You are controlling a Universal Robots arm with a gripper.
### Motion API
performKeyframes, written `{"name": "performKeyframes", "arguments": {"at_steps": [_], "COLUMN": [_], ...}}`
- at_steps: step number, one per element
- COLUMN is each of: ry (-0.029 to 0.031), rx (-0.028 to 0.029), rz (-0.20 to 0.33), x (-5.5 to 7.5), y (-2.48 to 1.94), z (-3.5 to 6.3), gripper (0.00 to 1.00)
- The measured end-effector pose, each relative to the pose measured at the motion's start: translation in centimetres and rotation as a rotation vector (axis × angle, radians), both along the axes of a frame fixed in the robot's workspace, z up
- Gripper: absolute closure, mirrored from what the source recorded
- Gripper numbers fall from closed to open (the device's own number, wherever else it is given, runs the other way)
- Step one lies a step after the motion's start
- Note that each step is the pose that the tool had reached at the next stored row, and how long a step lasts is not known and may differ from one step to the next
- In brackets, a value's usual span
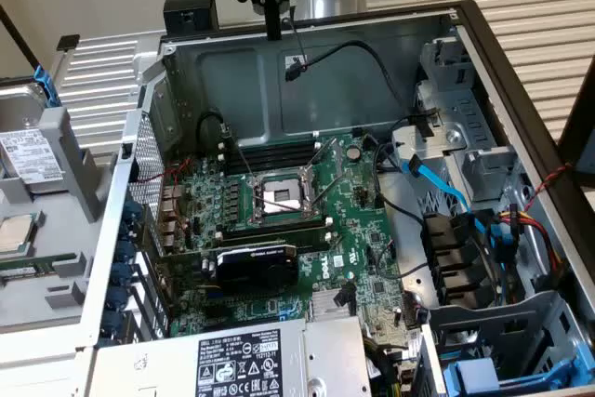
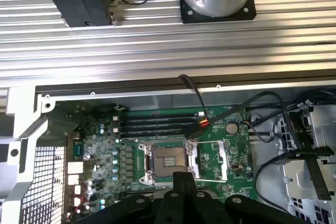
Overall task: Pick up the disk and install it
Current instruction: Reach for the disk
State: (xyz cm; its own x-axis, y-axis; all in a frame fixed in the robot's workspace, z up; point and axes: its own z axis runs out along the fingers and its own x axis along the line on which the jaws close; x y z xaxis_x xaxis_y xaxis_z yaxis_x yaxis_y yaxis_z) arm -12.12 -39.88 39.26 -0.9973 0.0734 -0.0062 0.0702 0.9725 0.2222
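Black hand [image 1: 272, 30] hangs shut and empty above the open case [image 1: 232, 81], well apart from the disk [image 1: 31, 155].

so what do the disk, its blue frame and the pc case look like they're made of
The disk: seems bare silver-grey metal, matte, with a white printed label, likely paper. Its blue frame: probably plastic, given the even, saturated colour. The case: likely sheet steel, dull grey, with folded edges and a punched vent grid.
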Motion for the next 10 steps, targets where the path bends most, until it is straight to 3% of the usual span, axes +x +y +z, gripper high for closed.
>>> {"name": "performKeyframes", "arguments": {"at_steps": [10], "ry": [0.0], "rx": [0.0058], "rz": [0.0], "x": [0.0], "y": [0.0], "z": [0.0], "gripper": [0.89]}}
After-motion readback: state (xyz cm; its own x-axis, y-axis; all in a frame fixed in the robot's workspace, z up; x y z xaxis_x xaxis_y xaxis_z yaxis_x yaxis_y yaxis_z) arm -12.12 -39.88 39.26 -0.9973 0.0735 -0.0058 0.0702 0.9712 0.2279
